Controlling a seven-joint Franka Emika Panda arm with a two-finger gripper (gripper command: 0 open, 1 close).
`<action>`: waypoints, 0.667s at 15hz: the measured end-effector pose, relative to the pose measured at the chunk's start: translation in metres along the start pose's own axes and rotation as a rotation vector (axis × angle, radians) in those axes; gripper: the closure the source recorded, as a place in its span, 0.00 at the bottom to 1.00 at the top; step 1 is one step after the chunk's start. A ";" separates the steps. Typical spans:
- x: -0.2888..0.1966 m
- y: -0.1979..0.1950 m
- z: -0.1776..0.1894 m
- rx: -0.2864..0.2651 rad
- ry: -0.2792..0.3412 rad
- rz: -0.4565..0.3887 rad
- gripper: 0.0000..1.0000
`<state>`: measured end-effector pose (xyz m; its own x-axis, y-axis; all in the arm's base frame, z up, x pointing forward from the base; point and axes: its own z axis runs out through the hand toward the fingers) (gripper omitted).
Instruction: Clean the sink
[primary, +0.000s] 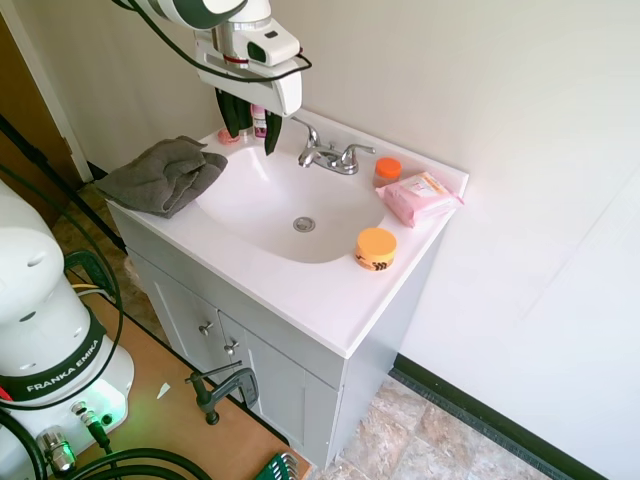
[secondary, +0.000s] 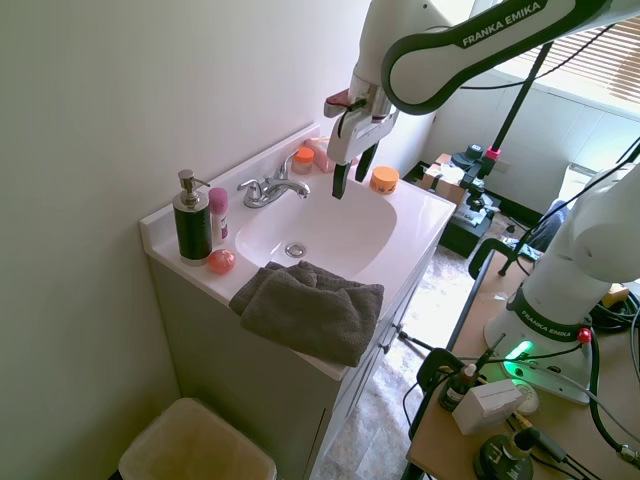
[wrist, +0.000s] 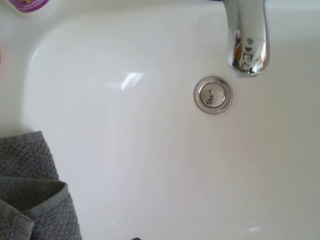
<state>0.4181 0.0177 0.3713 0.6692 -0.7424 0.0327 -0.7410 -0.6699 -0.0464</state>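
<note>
Glossy white oval sink (primary: 262, 205), chrome drain (primary: 304, 224).

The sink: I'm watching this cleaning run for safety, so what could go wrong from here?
The gripper hangs open and empty above the sink, close to the towel; swinging toward the faucet, it might clip the spout. The towel overhangs the left edge of the vanity and could slide off if nudged. The soap bottle stands near the towel, so a wide reach may topple it.
</note>
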 end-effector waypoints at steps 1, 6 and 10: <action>0.000 0.000 0.000 -0.001 -0.001 0.000 0.00; -0.046 -0.025 0.007 -0.004 0.008 -0.111 0.00; -0.155 -0.055 0.014 -0.008 0.036 -0.232 0.00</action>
<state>0.3557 0.1692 0.3545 0.8191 -0.5685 0.0772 -0.5684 -0.8224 -0.0254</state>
